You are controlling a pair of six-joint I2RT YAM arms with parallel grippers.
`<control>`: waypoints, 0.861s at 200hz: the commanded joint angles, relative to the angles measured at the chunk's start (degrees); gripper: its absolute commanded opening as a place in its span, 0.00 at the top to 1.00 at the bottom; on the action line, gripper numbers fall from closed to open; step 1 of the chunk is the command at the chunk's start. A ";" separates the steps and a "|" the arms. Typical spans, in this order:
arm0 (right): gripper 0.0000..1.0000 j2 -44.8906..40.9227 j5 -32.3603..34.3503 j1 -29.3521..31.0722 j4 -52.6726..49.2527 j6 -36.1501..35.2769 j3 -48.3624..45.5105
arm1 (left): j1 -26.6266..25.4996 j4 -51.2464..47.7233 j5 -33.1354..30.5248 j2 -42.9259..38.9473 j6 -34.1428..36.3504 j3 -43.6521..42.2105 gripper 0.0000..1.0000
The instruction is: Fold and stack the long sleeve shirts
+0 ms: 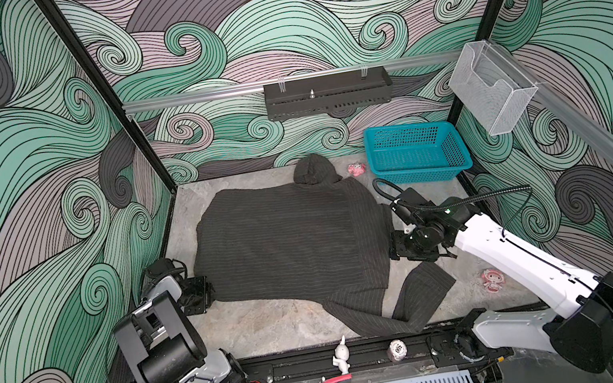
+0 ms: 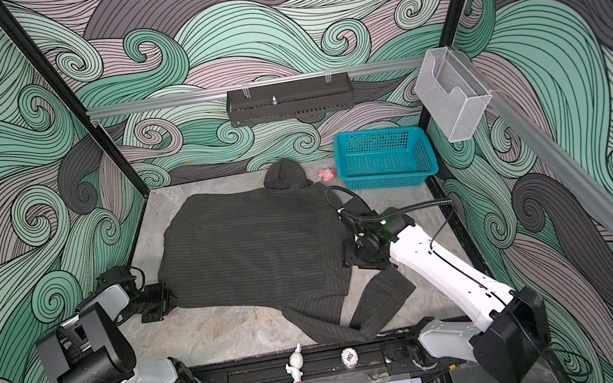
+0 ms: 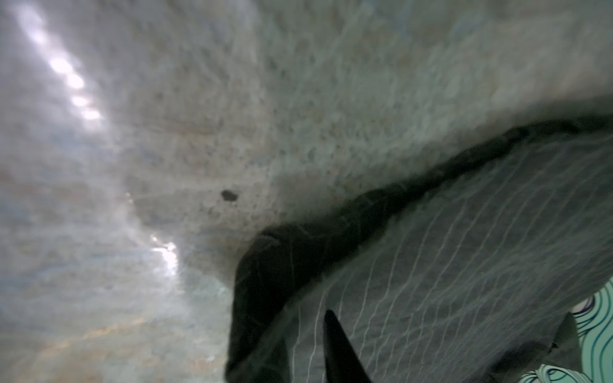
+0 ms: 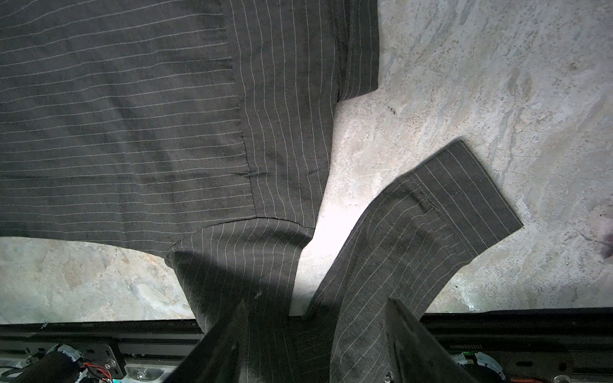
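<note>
Shirt [image 1: 288, 242] lies spread mid-desk [image 1: 268, 325], collar end at 3 o'clock, one sleeve [image 1: 420, 300] bent at 5 o'clock. Left claw [image 1: 198, 295] sits at its 8 o'clock corner; gripping or not, cannot tell. Right claw [image 1: 395, 247] hovers at its 4 o'clock edge, jaws apart, empty. Only the right wrist view shows the cuff [image 4: 471, 195] seams; the left wrist view is blurred, with fabric beside one finger [image 3: 341, 351].

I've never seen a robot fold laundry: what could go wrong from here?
The left gripper is at the very corner of the shirt, so it might catch too little cloth and slip. The sleeve lies bent at the table's front edge, beside the black rail, and could snag when pulled. A pink toy lies near that sleeve and might get swept along.
</note>
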 commanded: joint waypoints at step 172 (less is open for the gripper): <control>0.19 -4.85 5.66 38.44 6.36 -5.69 -8.93 | 0.41 -7.51 11.00 -3.26 10.25 1.94 1.00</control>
